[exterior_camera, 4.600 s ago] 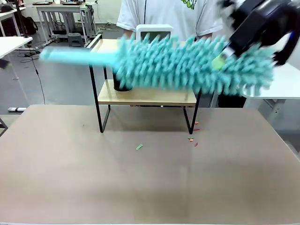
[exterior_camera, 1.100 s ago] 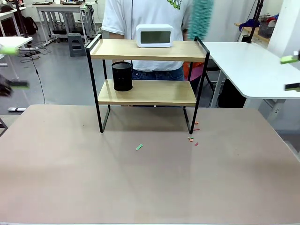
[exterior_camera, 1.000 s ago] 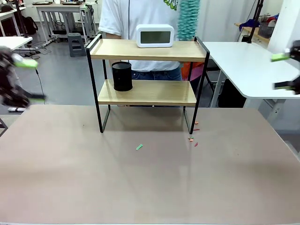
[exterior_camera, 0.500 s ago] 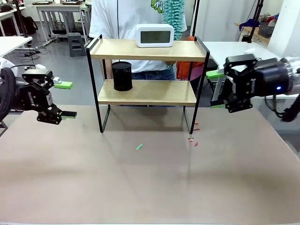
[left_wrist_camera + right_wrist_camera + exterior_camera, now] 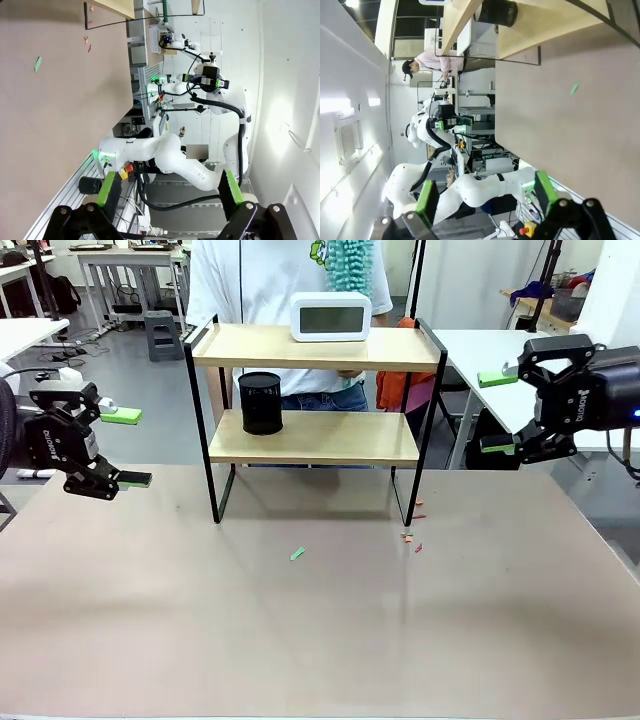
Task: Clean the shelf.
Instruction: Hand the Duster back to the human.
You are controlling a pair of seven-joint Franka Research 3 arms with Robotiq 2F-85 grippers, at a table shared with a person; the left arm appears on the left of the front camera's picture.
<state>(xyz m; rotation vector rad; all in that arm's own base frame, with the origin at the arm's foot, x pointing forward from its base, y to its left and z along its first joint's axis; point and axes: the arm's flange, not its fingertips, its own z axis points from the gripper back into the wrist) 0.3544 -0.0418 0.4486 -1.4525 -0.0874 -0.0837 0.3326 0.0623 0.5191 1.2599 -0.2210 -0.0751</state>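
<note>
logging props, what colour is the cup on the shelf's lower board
Black; the cup on the shelf shows best in the front view.

Robotics lab, white work tables (image 5: 530,365), metal equipment racks (image 5: 130,280), grey floor (image 5: 130,420)

Table (image 5: 300,640) — shelf (image 5: 312,440), paper scraps (image 5: 298,553).

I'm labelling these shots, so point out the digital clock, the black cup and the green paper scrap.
digital clock (image 5: 330,317), front view, middle of its screen
black cup (image 5: 260,403), front view, its side wall
green paper scrap (image 5: 297,554), front view, its middle
</note>
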